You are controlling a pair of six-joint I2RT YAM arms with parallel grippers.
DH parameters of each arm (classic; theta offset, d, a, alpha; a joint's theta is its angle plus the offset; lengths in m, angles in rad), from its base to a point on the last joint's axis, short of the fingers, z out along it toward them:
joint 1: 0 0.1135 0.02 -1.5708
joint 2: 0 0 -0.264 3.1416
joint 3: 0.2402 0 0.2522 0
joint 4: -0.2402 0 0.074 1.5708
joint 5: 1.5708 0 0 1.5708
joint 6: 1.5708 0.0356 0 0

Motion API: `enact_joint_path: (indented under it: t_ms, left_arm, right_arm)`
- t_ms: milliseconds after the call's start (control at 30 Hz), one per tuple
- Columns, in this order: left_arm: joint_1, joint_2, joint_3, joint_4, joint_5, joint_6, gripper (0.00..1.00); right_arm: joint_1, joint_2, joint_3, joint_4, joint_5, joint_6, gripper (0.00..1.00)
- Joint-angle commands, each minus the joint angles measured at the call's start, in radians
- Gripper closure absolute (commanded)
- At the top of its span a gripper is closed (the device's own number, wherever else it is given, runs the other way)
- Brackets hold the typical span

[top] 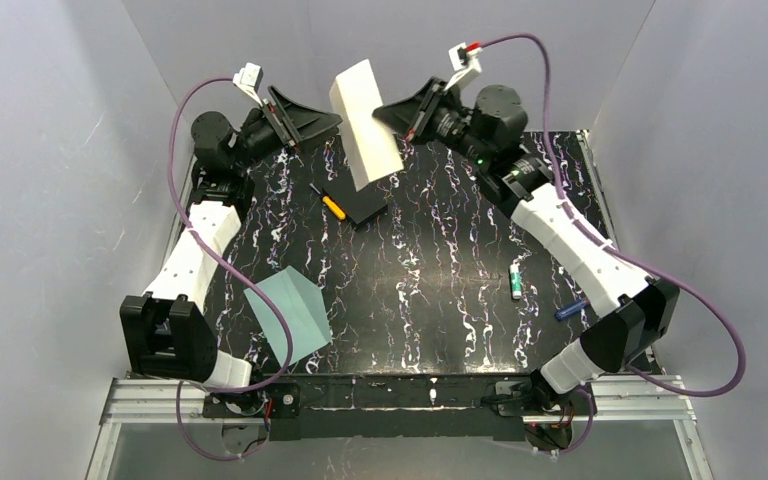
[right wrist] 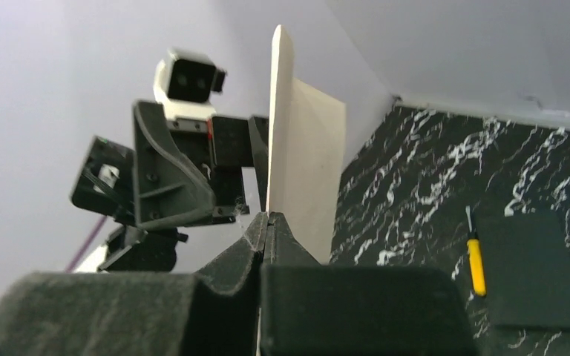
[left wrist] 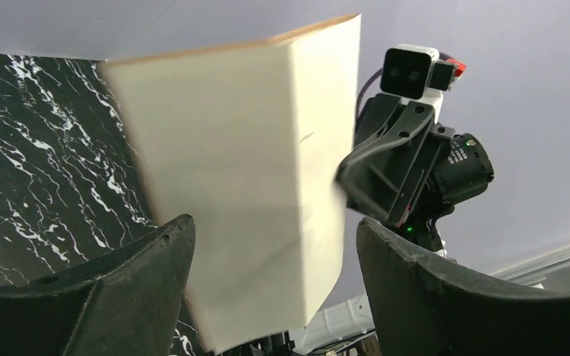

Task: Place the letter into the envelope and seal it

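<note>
The letter (top: 365, 120) is a cream-tan folded sheet held upright in the air above the far side of the table. My right gripper (top: 405, 125) is shut on its right edge; in the right wrist view the jaws (right wrist: 269, 216) pinch the sheet (right wrist: 308, 163) edge-on. My left gripper (top: 332, 122) is open at the letter's left edge. In the left wrist view the letter (left wrist: 237, 185) fills the space just beyond the spread fingers (left wrist: 274, 222); I cannot tell if they touch it. The teal envelope (top: 290, 315) lies on the table at the near left.
A flat black pad (top: 368, 205) and a yellow-handled screwdriver (top: 332, 205) lie under the letter, both also in the right wrist view (right wrist: 534, 267) (right wrist: 476, 263). A green-and-white tube (top: 516, 280) and a blue pen (top: 570, 310) lie near the right arm. Grey walls surround the table.
</note>
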Motion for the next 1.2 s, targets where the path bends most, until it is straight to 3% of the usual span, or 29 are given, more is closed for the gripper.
enact_joint_path:
  t_ms: [0,100,367,633,1167]
  left_arm:
    - [-0.024,-0.06,0.01,0.0,-0.013,0.016,0.27]
    - [-0.044,-0.054,0.008,-0.001,-0.013,-0.003,0.32]
    - [-0.059,-0.057,-0.009,-0.001,-0.018,0.007,0.29]
    - [-0.057,-0.061,-0.001,-0.001,-0.019,-0.029,0.27]
    - [-0.055,-0.068,0.005,0.081,-0.012,-0.105,0.48]
  right_arm:
    - [0.036,0.029,0.051,-0.058,0.015,-0.1,0.99]
    - [0.039,0.05,0.058,-0.017,-0.036,-0.066,0.99]
    - [0.04,0.076,0.012,0.218,-0.146,0.143,0.99]
    - [0.038,0.083,-0.036,0.32,-0.145,0.291,0.99]
    - [0.038,0.128,-0.189,0.575,-0.135,0.609,0.99]
